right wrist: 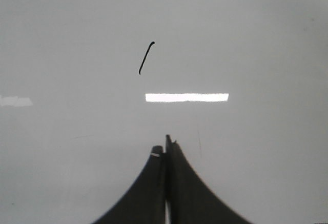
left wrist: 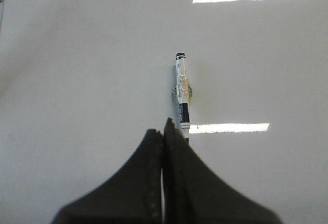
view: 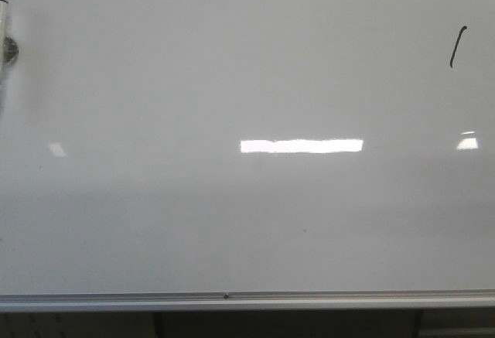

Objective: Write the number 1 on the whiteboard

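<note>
Reading the whiteboard [view: 232, 222]: number 1 [view: 458, 47] already drawn at its far right. I see the marker [left wrist: 182, 90] lying loose on the board, beyond the left hand [left wrist: 163, 131]. Both hands, right hand [right wrist: 166, 144] too, pressed together, empty. I judge writing complete.

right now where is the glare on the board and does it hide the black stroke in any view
Front view: a bright bar of glare sits mid-board, far from the stroke at upper right. Right wrist view: the glare lies just clear of the stroke, which stays sharp. Left wrist view: two glare patches, one beside the marker; no stroke shows.
</note>
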Controlling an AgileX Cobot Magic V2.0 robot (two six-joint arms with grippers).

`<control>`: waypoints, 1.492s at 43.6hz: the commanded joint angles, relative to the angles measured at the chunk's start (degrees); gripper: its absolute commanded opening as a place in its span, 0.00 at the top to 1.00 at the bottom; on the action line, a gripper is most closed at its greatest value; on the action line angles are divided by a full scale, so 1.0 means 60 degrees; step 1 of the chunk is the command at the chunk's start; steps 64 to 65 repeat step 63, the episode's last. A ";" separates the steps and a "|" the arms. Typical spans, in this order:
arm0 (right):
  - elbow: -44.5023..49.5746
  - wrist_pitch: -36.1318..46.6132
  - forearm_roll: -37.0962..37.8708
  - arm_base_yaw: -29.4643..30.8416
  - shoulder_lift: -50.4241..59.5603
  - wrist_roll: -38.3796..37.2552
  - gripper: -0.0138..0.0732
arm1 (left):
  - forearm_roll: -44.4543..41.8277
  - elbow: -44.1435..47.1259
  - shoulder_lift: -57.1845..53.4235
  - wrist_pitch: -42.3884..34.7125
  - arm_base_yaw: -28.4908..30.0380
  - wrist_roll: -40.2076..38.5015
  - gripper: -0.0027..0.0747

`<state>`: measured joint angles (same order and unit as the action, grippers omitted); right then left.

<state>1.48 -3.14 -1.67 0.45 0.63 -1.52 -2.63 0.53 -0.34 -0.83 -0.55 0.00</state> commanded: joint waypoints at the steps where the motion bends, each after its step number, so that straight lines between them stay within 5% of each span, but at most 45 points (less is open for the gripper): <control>1: -0.0203 0.0874 0.0048 0.0038 0.0157 -0.0001 0.92 | 0.0069 0.0217 -0.0167 -0.0810 0.0021 0.0000 0.99; 18: -0.0203 0.1167 0.0087 0.0027 0.0157 -0.0408 0.92 | 0.0069 0.0217 -0.0167 -0.0810 0.0021 0.0000 0.99; 27: -0.0203 0.1463 0.1262 0.0027 0.0157 -0.0853 0.92 | 0.0069 0.0217 -0.0167 -0.0810 0.0021 0.0000 0.99; 65: -0.0203 0.1481 0.0914 0.0027 0.0157 -0.0853 0.92 | 0.0069 0.0217 -0.0167 -0.0810 0.0021 0.0000 0.99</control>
